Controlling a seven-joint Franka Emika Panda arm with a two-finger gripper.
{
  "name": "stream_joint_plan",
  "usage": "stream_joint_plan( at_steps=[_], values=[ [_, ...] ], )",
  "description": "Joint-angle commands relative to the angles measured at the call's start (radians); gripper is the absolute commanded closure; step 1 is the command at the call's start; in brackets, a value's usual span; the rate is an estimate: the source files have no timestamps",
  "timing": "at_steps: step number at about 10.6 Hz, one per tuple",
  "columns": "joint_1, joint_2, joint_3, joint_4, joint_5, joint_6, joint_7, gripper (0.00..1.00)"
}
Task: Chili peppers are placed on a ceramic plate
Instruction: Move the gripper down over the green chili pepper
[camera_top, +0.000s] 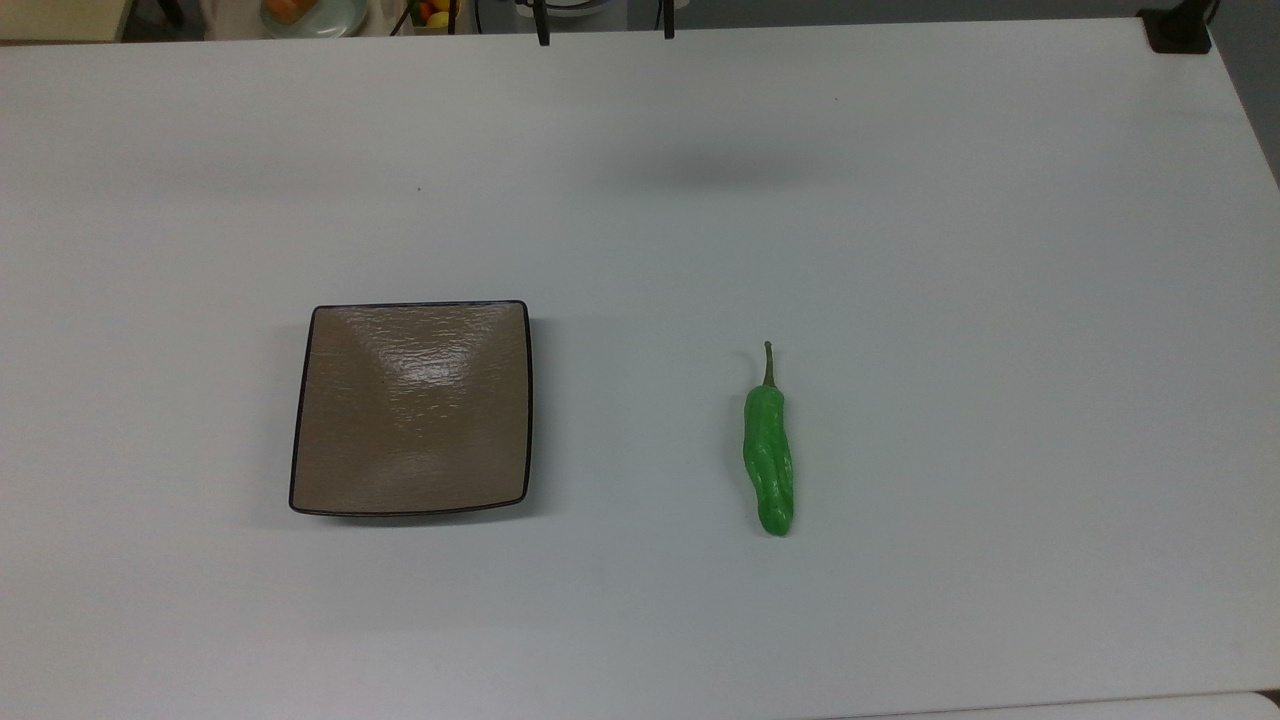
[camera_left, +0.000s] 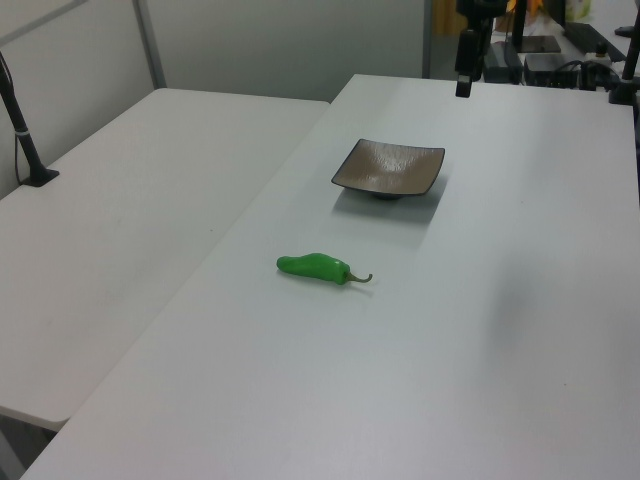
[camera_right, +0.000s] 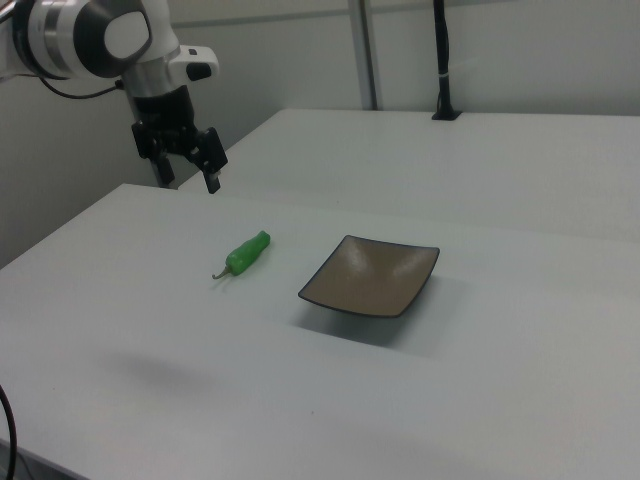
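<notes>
Top view shows the white table (camera_top: 900, 200) spanning almost the whole picture, its surface plain and matte. On the top view's left sits the ceramic plate (camera_top: 412, 408), square and shallow, brown-taupe with a thin black rim and a glossy patch near its far edge; nothing lies in it. Well apart from it, toward the top view's right, the chili pepper (camera_top: 768, 458) lies flat on the bare table, bright green and wrinkled, its thin stem pointing toward the far edge and its blunt tip toward the near edge.

Seen from the left view, the table (camera_left: 520, 330) carries the pepper (camera_left: 315, 267) nearer the camera and the plate (camera_left: 388, 167) farther back, the stem turned toward the left view's right. A second white table stands alongside on the left view's left.

From the right view, the white arm (camera_right: 90, 35) reaches in from the upper left, and its black end effector (camera_right: 190, 158) hangs in the air above the table (camera_right: 500, 380), up and to the right view's left of the pepper (camera_right: 247, 254), touching nothing. Its fingers (camera_right: 212, 168) stand spread apart and hold nothing. The plate (camera_right: 371, 276) rests just to the right view's right of the pepper, not touching it.
</notes>
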Motion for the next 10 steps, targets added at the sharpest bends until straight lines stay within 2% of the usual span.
stream_joint_plan(
  at_steps=[1, 6, 10],
  values=[
    [0.009, -0.015, -0.007, -0.026, -0.01, 0.026, -0.028, 0.0],
    [0.014, -0.002, -0.006, -0.024, -0.007, 0.048, -0.022, 0.0],
    [0.043, 0.078, -0.007, 0.029, 0.004, 0.134, -0.017, 0.0]
  ],
)
